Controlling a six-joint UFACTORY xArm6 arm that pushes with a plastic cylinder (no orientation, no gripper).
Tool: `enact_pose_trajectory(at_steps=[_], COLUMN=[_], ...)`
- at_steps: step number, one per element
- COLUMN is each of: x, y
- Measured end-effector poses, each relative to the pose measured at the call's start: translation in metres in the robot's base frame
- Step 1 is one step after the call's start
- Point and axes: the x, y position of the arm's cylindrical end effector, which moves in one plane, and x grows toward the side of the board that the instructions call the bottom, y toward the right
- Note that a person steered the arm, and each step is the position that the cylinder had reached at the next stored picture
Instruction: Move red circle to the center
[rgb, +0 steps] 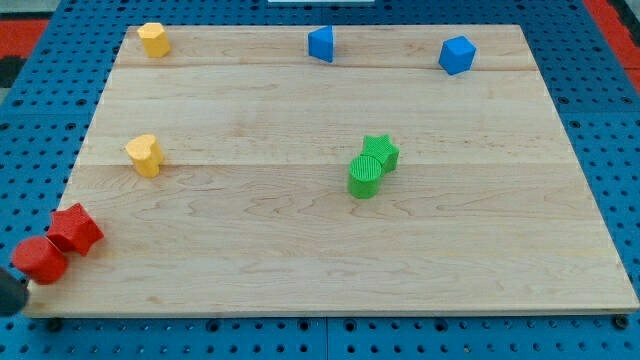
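The red circle (39, 260) lies at the board's bottom left corner, half over the edge. It touches a red star (76, 229) just up and to its right. A dark shape at the view's left edge, just below and left of the red circle, looks like my rod, with my tip (14, 296) close against the circle. The middle of the wooden board (300, 240) lies far to the right of the circle.
A green circle (366, 176) and a green star (381, 151) touch each other right of centre. A yellow heart (145, 155) sits at mid left and another yellow block (153, 39) at top left. Two blue blocks (321, 44) (457, 54) stand along the top.
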Motion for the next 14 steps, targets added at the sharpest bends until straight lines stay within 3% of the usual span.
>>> enact_pose_trajectory(at_steps=[2,3,6,8,9,10,11,12,13,14], x=[-0.053,-0.088,-0.113,-0.148,-0.189,-0.189,-0.267,-0.306,-0.298,-0.289], y=[0.026,0.011,0.193,0.253,0.281,0.281,0.249,0.221,0.226,0.316])
